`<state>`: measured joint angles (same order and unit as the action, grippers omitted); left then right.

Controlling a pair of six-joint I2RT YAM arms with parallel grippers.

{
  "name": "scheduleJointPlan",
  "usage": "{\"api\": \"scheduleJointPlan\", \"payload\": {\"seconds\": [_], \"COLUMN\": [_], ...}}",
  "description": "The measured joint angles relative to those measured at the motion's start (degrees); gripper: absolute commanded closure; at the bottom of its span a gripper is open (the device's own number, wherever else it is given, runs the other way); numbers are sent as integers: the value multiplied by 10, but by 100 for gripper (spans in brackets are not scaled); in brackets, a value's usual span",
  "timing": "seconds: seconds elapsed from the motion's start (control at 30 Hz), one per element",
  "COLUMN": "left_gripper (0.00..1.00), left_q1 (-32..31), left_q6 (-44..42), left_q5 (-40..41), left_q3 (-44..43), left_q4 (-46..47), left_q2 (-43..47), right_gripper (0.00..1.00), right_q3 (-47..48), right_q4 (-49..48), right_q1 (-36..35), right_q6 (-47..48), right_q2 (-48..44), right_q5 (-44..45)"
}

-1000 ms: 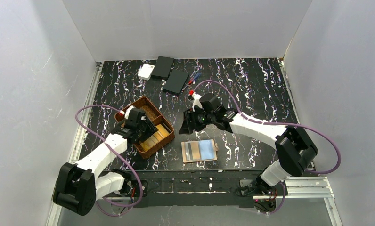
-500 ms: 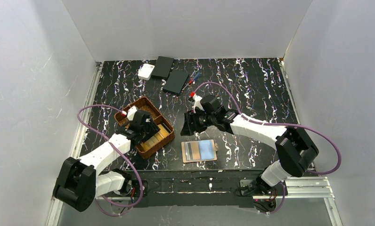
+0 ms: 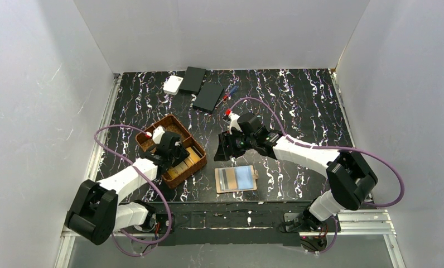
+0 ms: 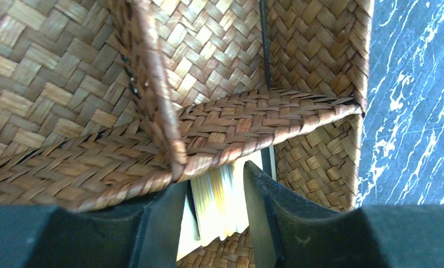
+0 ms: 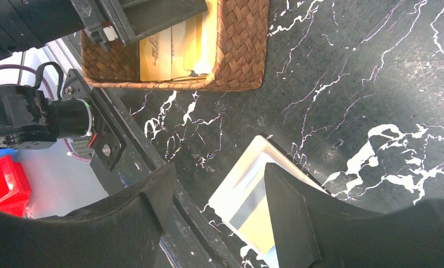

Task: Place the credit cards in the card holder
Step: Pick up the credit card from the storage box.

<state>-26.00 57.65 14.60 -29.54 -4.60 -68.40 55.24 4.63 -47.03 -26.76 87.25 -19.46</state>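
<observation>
Left gripper (image 3: 174, 153): reaching down into the near-right compartment of the woven tray, its fingers (image 4: 164, 223) straddling a stack of cards; they are sitting close on both sides, and I cannot tell whether they are pressing yet.
Woven tray (image 3: 167, 124): sitting left of centre, turned at an angle, with woven dividers (image 4: 236, 123) splitting it into compartments.
In the way: one divider is crossing just in front of the left fingertips, right at the top of the stack.
Credit cards (image 4: 220, 206): orange-gold, standing on edge in the tray's near-right compartment, none outside it that I can see.
Right gripper (image 3: 225, 148): hovering over the table just beyond the card holder, jaws spread wide and gripping nothing.
Card holder (image 3: 236, 178): lying unfolded and flat near the front edge, just to the right of the tray, inner face up and showing a greyish band and a blue sheen.
Table (image 3: 298, 100): black with white veining.
Far edge: a white box (image 3: 173, 85), two flat black boxes (image 3: 193, 79) (image 3: 209, 96) and some pens (image 3: 229, 92) are lying together.
</observation>
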Motion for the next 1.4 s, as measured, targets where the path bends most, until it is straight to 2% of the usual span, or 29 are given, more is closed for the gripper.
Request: {"api": "scheduleJointPlan", "payload": {"seconds": [0.23,0.43,0.93,1.4], "left_gripper": [87,100,100,100], "left_q1": [-4,-9,-11,-1], "left_q6": [-11,-19,-37,-72], "left_q5": [-16,-26,-32,-26], "left_q3": [-5,-18,-20,-58], "left_q4": [42,63,28,-90], "left_q2": [-33,-22,2,113], "right_gripper": [32,33,33,33], "right_q3": [-8,-8,-8,-8], "right_q4": [1,1,1,1], "right_q1": [0,0,0,0], "right_q6": [0,0,-1,-1], "right_q2": [-5,-5,-5,-5], "right_q5": [0,0,-2,-2]}}
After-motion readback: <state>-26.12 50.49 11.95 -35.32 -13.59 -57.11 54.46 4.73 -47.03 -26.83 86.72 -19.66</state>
